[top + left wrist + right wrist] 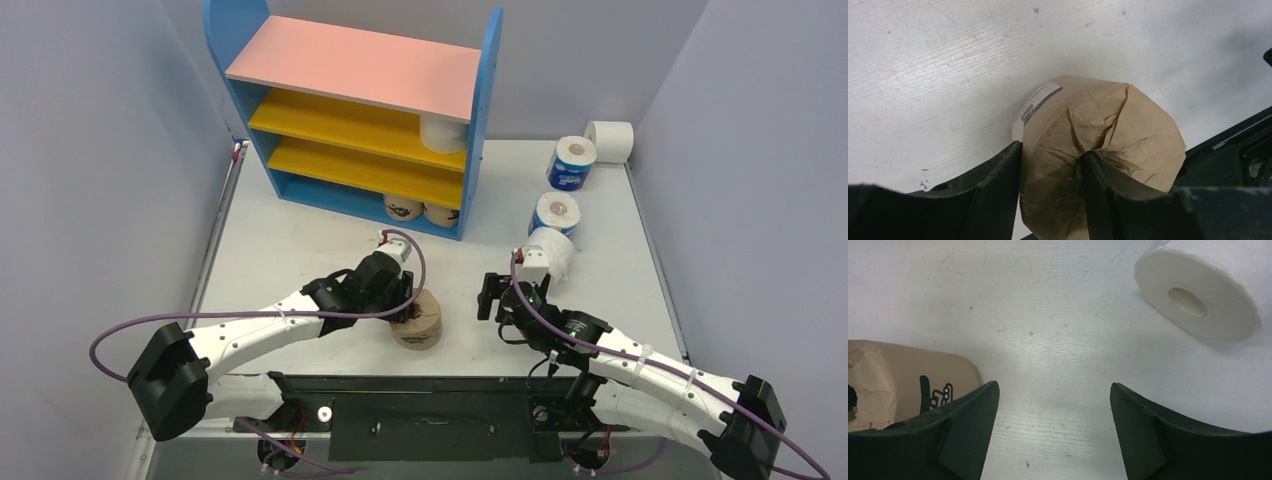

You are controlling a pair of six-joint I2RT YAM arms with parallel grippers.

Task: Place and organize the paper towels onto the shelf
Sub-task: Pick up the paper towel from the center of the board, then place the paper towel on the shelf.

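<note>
The shelf (360, 65) stands at the back left. A white roll (443, 132) sits on its upper yellow shelf, and two tan printed rolls (403, 208) sit on its blue base. My left gripper (405, 312) is shut on a tan roll (418, 325) that stands on end near the front edge. In the left wrist view one finger (1100, 190) is in the roll's (1098, 120) core and the other is outside its wall. My right gripper (495, 297) is open and empty over bare table (1054, 385), right of the tan roll (893, 380).
Two blue-wrapped rolls (571, 163) (555, 213) and a white roll (610, 140) lie at the right back. Another white roll (555, 250) lies just beyond my right wrist and also shows in the right wrist view (1198, 295). The table's front edge is close in front of the tan roll.
</note>
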